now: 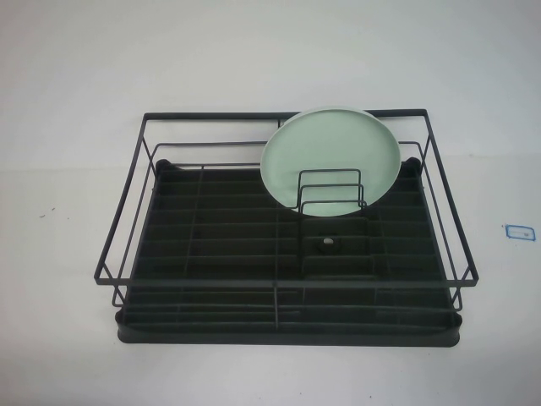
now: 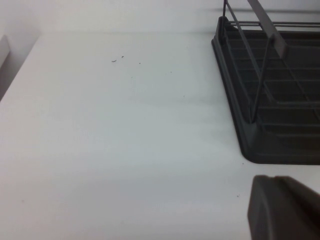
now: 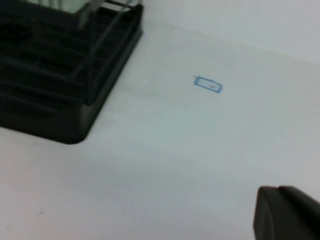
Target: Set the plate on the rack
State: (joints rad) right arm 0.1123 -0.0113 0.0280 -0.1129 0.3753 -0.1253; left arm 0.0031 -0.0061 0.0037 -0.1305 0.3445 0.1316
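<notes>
While one plate (image 1: 331, 154) leans in one rack (image 1: 211, 245) (upright), left tool (image 2: 282, 207), right tool (image 3: 287, 212) beside rack.

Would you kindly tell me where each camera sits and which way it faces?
High view: raised on the robot's side, looking down at the rack holding the plate; no arms show.
Left wrist view: beside the rack's corner; left gripper at the edge.
Right wrist view: rack, blue mark, right gripper.
High and right wrist share the mark.
</notes>
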